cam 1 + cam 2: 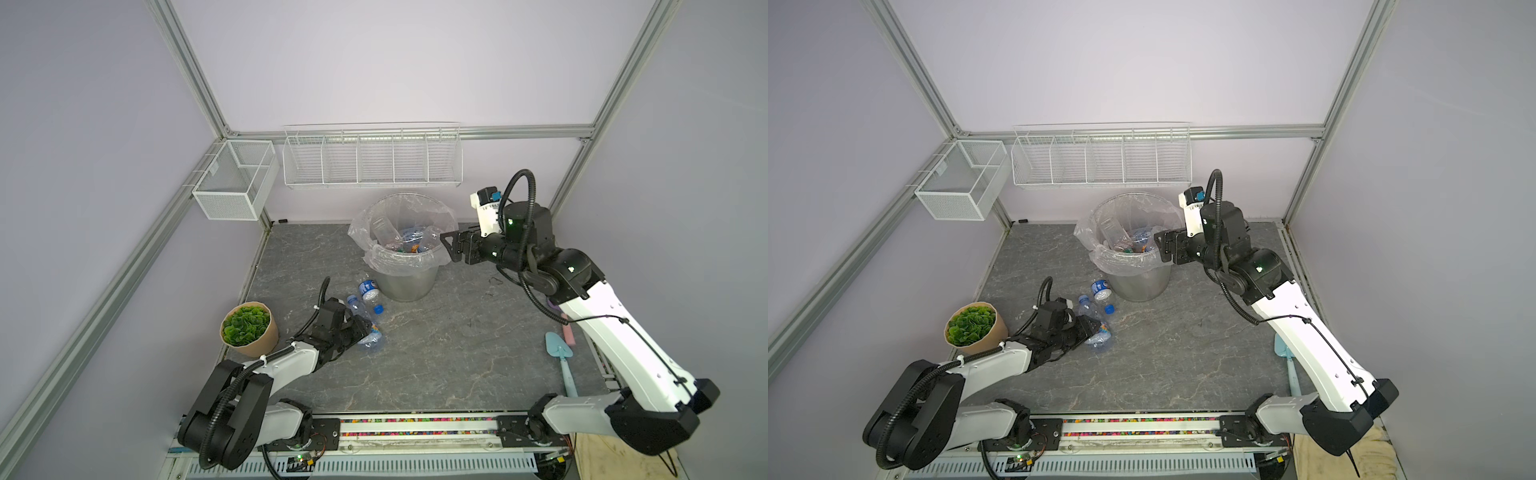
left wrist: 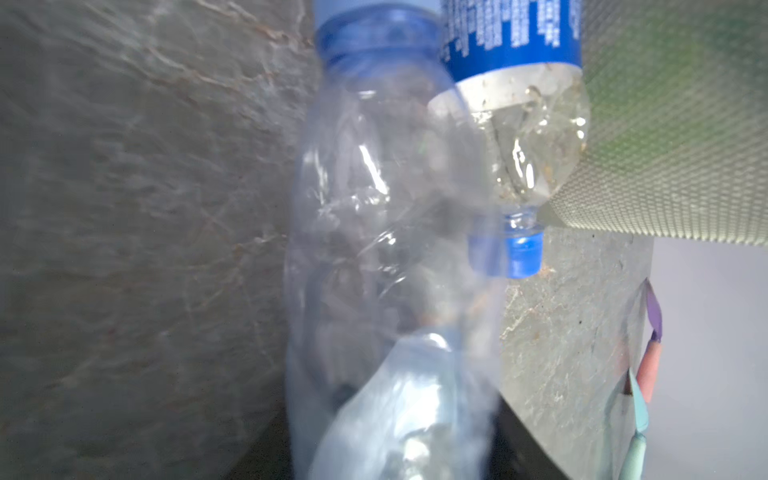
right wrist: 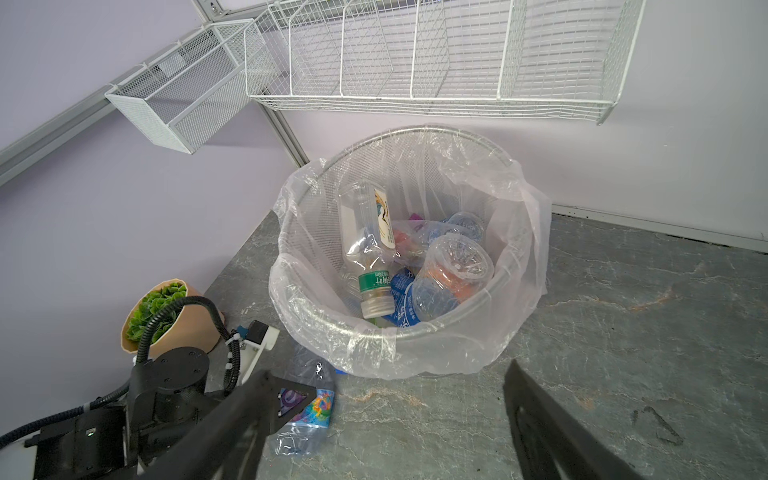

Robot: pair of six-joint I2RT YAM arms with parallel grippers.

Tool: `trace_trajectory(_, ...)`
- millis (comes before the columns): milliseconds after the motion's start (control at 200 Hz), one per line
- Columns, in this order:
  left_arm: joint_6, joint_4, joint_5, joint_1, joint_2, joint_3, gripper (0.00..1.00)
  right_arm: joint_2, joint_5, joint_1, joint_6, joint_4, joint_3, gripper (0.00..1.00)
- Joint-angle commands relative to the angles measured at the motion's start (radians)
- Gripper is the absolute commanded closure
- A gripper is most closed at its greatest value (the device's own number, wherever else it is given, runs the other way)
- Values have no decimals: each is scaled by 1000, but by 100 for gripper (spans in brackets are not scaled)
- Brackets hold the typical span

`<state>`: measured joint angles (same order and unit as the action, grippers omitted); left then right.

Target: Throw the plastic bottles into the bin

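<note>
Near the bin (image 1: pixel 409 286), left jaws straddle a bottle (image 1: pixel 373 338) (crushed).

The round grey metal bin (image 1: pixel 409 286), lined with a clear bag, stands upright, part-filled with crushed clear plastic bottles (image 3: pixel 449 274). Two crushed bottles (image 1: pixel 367 288) lie just beside it.
</note>
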<state>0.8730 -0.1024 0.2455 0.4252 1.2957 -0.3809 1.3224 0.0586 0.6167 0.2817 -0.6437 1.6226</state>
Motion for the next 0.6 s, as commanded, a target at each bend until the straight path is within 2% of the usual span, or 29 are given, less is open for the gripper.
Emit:
trace_trajectory(0,-2,57,-22,-5,-9,-7,63,-33,-7,-8,8,25,-24,11)
trace_trajectory(75,-11,99,-44,-5,-50,-8,69,-44,-6,-13,11,27,-35,11)
trace_trajectory(190,-26,174,-75,-5,-139,-17,72,-56,-9,-17,14,31,-51,11)
trace_trajectory(395,-74,336,-123,-5,-354,-63,73,-83,-8,-22,19,31,-82,11)
trace_trajectory(595,-132,543,-198,-5,-504,-201,73,-121,0,-23,31,37,-151,11)
